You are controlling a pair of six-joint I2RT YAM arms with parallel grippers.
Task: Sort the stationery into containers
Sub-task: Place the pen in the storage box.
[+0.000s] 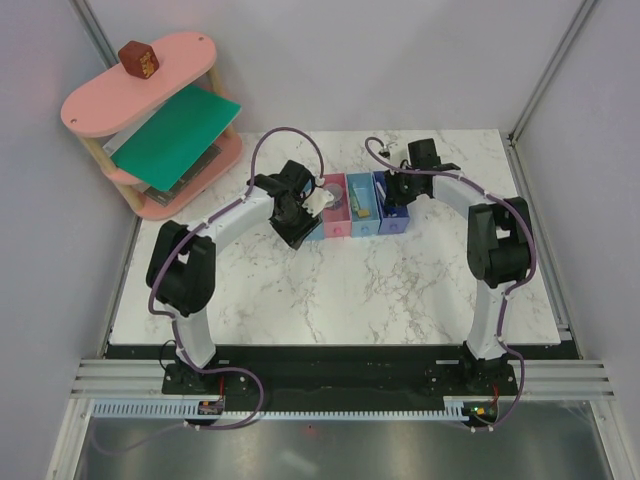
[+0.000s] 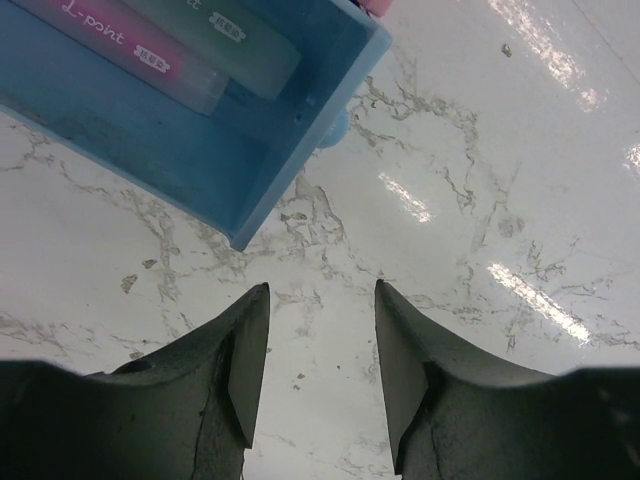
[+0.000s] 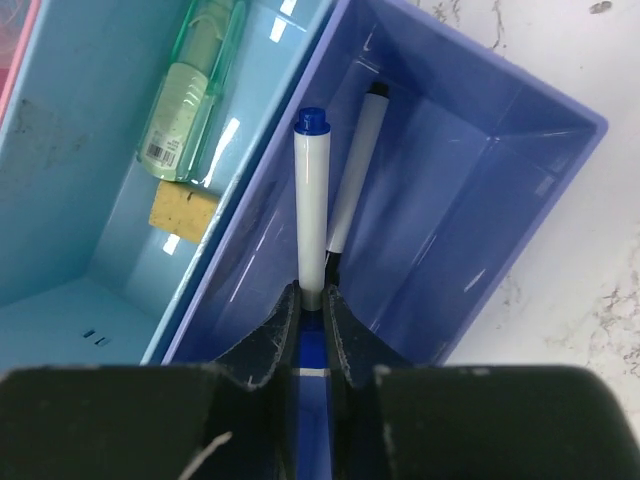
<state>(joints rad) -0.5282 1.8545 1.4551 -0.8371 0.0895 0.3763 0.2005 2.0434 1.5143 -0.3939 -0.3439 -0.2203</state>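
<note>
Four containers stand in a row at the back middle of the table; the pink one (image 1: 334,205), a blue one (image 1: 360,218) and the blue-violet one (image 1: 395,215) show from above. My right gripper (image 3: 312,290) is shut on a white pen with a blue tip (image 3: 310,200), held inside the blue-violet bin (image 3: 520,160), where a black-tipped pen (image 3: 355,170) lies. The bin beside it (image 3: 60,230) holds a green stick (image 3: 190,100) and a yellow piece (image 3: 183,212). My left gripper (image 2: 320,300) hangs open and empty over the marble by a light blue bin (image 2: 200,160) holding a pink stick (image 2: 130,45) and a mint stick (image 2: 225,35).
A pink oval shelf (image 1: 150,110) stands at the back left with a green sheet (image 1: 175,135) on its middle level and a brown block (image 1: 138,58) on top. Grey walls close the table in at the back and sides.
</note>
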